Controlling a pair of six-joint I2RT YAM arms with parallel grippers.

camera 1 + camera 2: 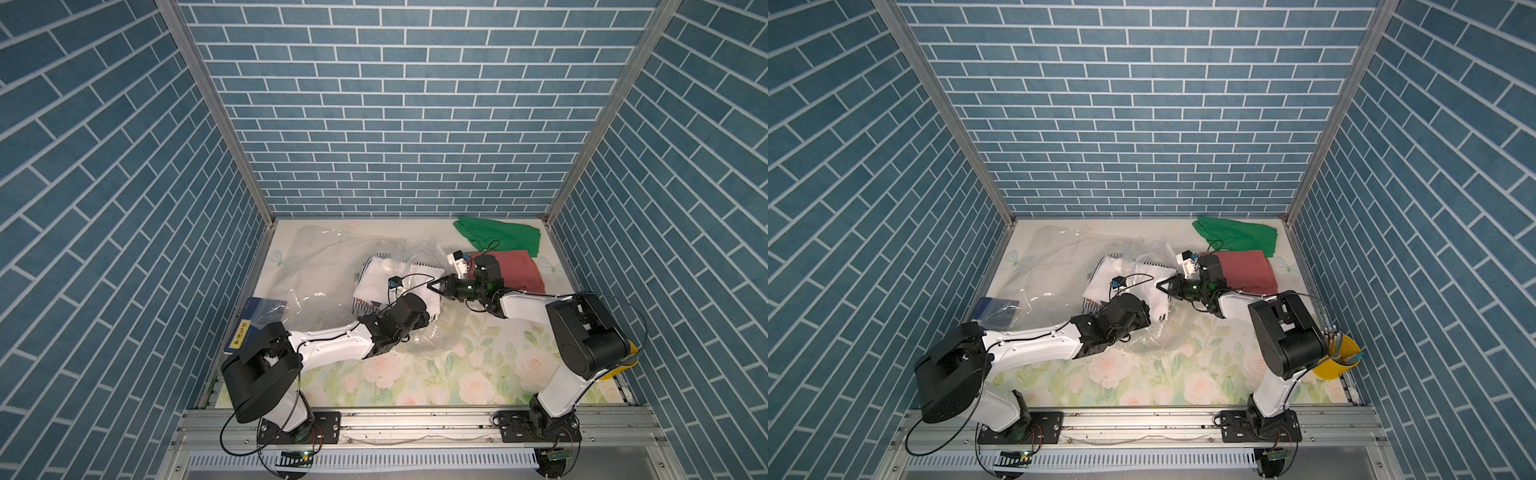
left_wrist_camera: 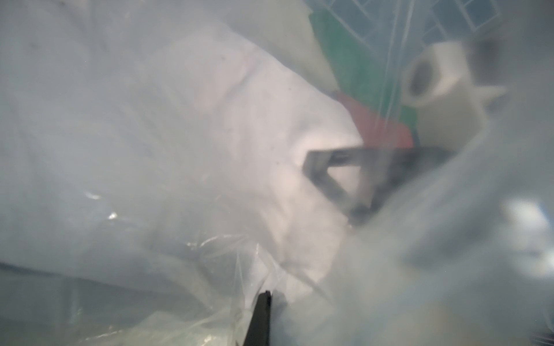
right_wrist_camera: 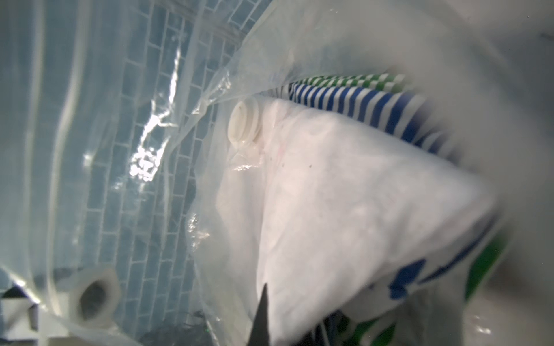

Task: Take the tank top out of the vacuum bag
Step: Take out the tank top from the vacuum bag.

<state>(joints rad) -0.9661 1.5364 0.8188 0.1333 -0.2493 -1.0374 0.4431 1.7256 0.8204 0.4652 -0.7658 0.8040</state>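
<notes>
The vacuum bag, large, clear and crinkly, lies across the left and middle of the table, its round white valve resting on the cloth inside. The tank top is white with blue and green striped edges and sits within the plastic. My right gripper is shut, its tip pinching the tank top's right edge. My left gripper is shut on a fold of the bag's film. In both top views it is hidden under its own wrist.
A green cloth and a red cloth lie at the back right, just behind the right wrist. A dark blue flat pack lies under the bag's left edge. A yellow cup of pens stands at the right wall.
</notes>
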